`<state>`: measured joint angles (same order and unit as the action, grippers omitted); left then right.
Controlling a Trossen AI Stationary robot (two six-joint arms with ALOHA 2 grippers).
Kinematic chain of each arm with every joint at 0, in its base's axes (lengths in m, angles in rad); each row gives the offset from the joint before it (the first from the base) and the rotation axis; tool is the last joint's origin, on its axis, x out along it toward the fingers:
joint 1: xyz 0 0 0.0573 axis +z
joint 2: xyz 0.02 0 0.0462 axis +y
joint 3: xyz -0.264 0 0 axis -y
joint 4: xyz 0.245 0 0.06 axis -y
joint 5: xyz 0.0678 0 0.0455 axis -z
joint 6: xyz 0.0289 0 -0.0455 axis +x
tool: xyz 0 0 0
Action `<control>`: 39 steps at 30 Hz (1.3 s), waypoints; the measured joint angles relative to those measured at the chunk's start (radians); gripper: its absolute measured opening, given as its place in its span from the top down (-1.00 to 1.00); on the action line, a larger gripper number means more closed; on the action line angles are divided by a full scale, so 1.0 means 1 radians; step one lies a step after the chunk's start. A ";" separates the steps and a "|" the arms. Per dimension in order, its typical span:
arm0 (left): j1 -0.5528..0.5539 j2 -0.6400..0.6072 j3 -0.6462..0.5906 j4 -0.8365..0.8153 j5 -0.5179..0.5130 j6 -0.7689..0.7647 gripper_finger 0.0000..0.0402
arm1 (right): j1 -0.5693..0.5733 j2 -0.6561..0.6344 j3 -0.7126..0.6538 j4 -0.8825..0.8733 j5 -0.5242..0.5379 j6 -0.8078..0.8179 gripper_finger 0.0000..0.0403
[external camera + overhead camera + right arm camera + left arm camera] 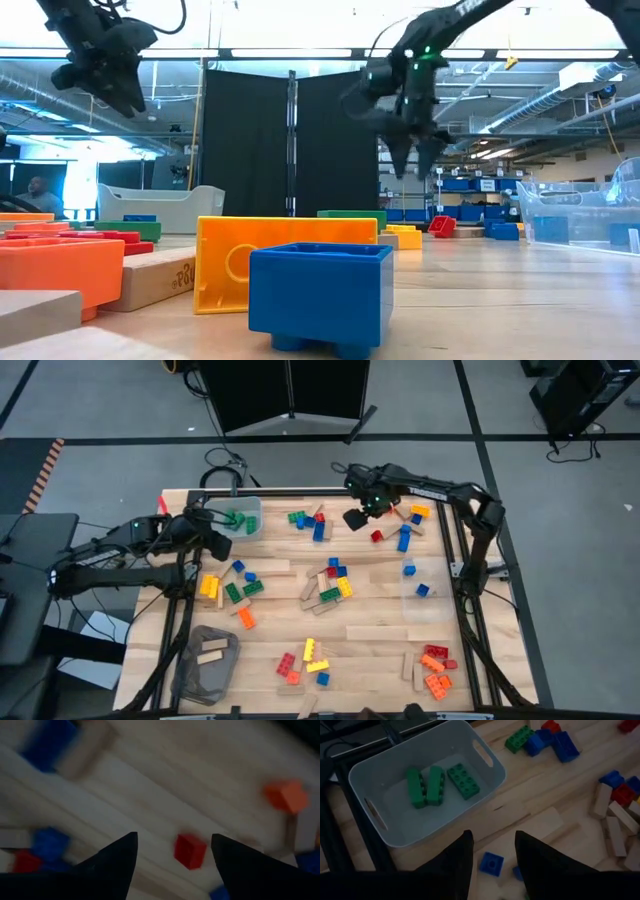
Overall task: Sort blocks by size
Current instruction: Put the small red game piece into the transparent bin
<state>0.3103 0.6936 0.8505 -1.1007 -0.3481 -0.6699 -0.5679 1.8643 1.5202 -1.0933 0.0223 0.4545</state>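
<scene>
High view: the wooden tabletop (380,615) carries blocks (330,585) scattered in clusters across it, studded bricks of several colours mixed with tan wooden pieces. A white bin (485,767) at the far left holds three green bricks (437,784); a grey bin (205,663) at the near left holds tan pieces. The left gripper (217,545) hangs just near of the white bin, its fingers (457,862) part-way apart and holding nothing. The right gripper (356,518) hovers at the far middle, its fingers (117,857) spread with nothing between them, above a small red brick (190,851) that lies on the tabletop.
</scene>
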 joint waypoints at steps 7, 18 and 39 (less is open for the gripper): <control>0.000 -0.001 0.000 0.009 0.000 0.007 0.24 | -0.011 0.078 -0.038 -0.003 0.011 -0.010 -0.51; 0.000 -0.001 0.000 0.010 -0.017 0.011 0.24 | -0.018 0.192 -0.080 -0.006 0.029 -0.011 -0.64; 0.000 0.000 0.000 0.089 -0.021 0.037 0.24 | -0.009 0.161 -0.117 0.008 -0.008 -0.018 0.22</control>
<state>0.3103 0.6937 0.8505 -1.0119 -0.3691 -0.6327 -0.5770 2.0252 1.4036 -1.0850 0.0145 0.4362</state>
